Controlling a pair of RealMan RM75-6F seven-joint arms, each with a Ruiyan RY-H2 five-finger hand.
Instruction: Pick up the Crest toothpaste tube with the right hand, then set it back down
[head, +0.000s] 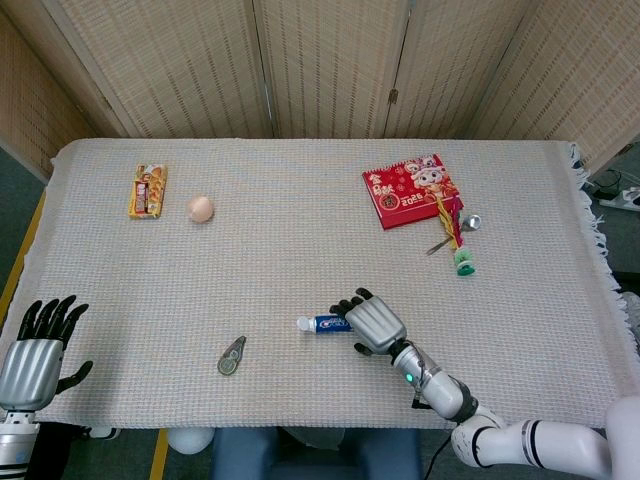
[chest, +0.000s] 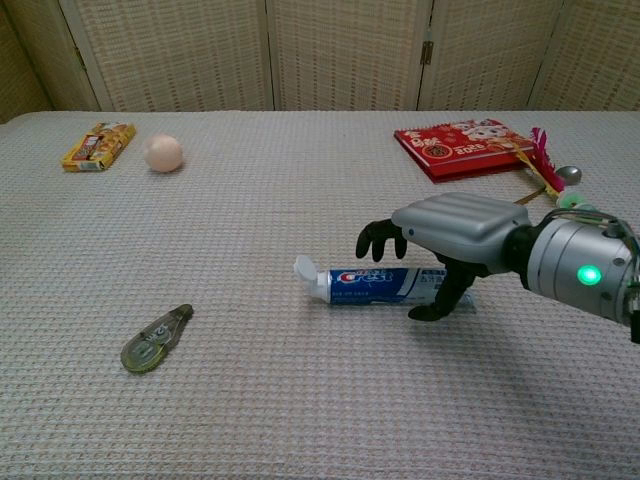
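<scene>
The toothpaste tube (chest: 395, 284) lies flat on the cloth-covered surface (chest: 300, 400), near the front edge and about midway across. Its long axis runs left to right, with the white cap pointing toward the robot's left and the crimped tail toward its right. The right hand (chest: 440, 240) hangs directly above the tail half, palm down, its fingers (chest: 382, 238) spread and curved over the far side of the tube while the thumb reaches down on the near side, just beside the tube. It holds nothing yet; whether the thumb tip already touches the tube cannot be told. So the tube lies below the palm and crosswise to the fingers, which probably suits a closing pinch across its narrow width.

The left hand (head: 38, 345) hovers over the front left corner of the surface, fingers apart and empty, well apart from the tube. The right hand is plainly the nearer one, as the task wants.
</scene>
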